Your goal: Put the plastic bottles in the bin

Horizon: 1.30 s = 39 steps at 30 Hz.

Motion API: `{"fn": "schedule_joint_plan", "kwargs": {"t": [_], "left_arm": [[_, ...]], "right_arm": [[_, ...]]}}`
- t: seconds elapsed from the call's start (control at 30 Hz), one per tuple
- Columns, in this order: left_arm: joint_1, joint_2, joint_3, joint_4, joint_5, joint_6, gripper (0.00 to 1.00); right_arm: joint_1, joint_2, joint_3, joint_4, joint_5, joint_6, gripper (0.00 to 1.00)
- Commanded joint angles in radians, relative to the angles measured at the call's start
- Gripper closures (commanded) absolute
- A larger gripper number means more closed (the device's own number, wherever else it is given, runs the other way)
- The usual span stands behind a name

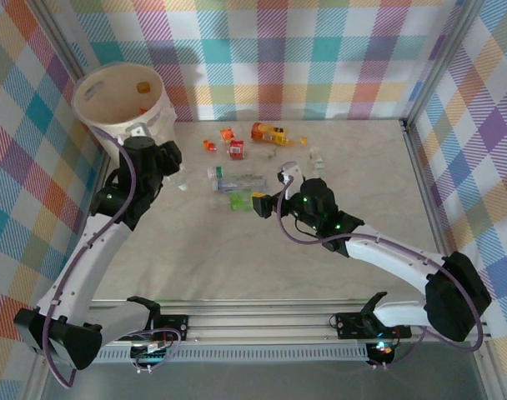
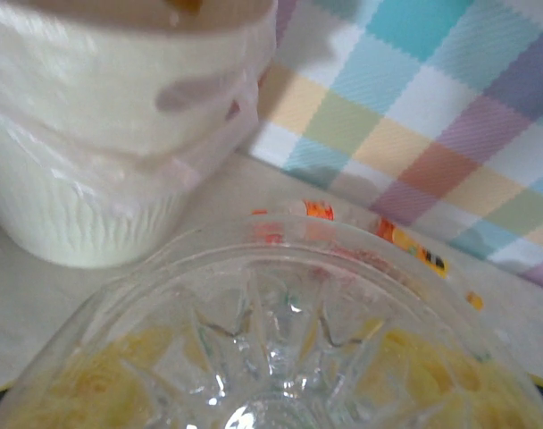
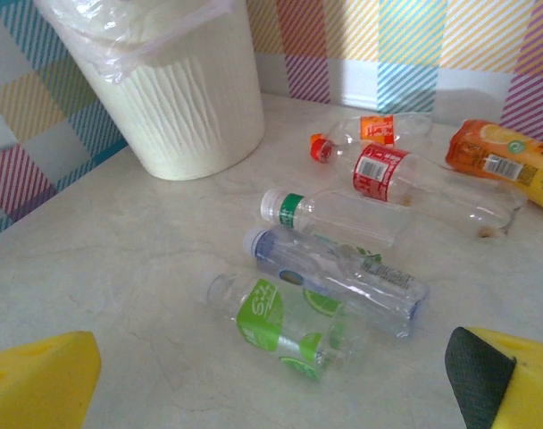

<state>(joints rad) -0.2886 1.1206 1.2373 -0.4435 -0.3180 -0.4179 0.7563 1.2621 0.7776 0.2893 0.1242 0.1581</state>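
Left gripper point(image 1: 168, 163) first: we see it up beside the bin, and it holds a clear bottle point(image 2: 271, 349), whose star-moulded base, with the yellow fingers showing through it, crowds the lower half of the left wrist view. The fingers are behind that bottle, stopped about half open by it, and the bottle is off the table and in the grip. The bin point(image 2: 111, 134) stands at ten o'clock from the bottle base, close by. It is cream-white, with a thin plastic liner point(image 2: 213, 143) draped over its ribbed wall and a slot handle point(image 2: 196, 94) showing under the film.

Over to the right gripper point(image 3: 271, 384): spread wide, nothing between the yellow fingers point(image 3: 39, 380), hanging above the table point(image 3: 120, 268). Straight ahead at twelve o'clock, nearest, lies the green-label bottle point(image 3: 280, 322). Just beyond it, touching or nearly so, is the blue-tinted bottle point(image 3: 343, 281), then the green-band bottle point(image 3: 334, 214) with its white cap. Further out toward one o'clock are the red-label bottle point(image 3: 414, 183) and a small orange-cap bottle point(image 3: 365, 134). At two o'clock the orange juice bottle point(image 3: 499, 161) lies by the checked wall point(image 3: 414, 45). All of them are on their sides.

From above, the bin sits in the table's ten o'clock corner with a small orange item point(image 1: 143, 85) inside. The loose bottles are strewn between twelve o'clock and the centre, apart from the bin.
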Motion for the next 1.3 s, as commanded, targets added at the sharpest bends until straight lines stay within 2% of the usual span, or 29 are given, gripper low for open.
{"fn": "schedule_joint_plan", "kwargs": {"t": [0.0,0.27,0.37,0.53,0.7,0.77,1.07,1.17,1.27], "left_arm": [[0.030,-0.010,0.091,0.015,-0.045,0.094,0.49],[0.085,0.049,0.237,0.096,-0.132,0.198,0.49],[0.164,0.109,0.302,0.119,-0.033,0.159,0.49],[0.224,0.260,0.475,0.120,-0.008,0.173,0.49],[0.319,0.426,0.683,0.064,0.085,0.109,0.49],[0.340,0.484,0.754,0.049,0.086,0.107,0.49],[0.408,0.699,0.909,0.048,0.070,0.167,0.48],[0.417,0.769,0.958,0.020,0.137,0.241,0.48],[0.420,0.805,0.969,-0.018,0.154,0.297,0.48]], "right_arm": [[0.006,-0.034,-0.010,0.029,0.042,-0.023,0.00],[0.006,-0.039,0.024,-0.042,0.042,-0.006,0.00],[0.005,-0.038,0.030,-0.040,0.029,-0.017,0.00],[0.006,-0.033,0.043,-0.054,-0.011,-0.019,0.00],[0.006,-0.037,0.040,-0.069,-0.022,-0.018,0.00],[0.006,-0.040,0.040,-0.079,-0.027,-0.021,0.00],[0.006,-0.046,0.047,-0.109,-0.005,-0.028,0.00],[0.006,-0.048,0.046,-0.114,0.010,-0.026,0.00],[0.006,-0.052,0.040,-0.115,0.027,-0.023,0.00]]}}
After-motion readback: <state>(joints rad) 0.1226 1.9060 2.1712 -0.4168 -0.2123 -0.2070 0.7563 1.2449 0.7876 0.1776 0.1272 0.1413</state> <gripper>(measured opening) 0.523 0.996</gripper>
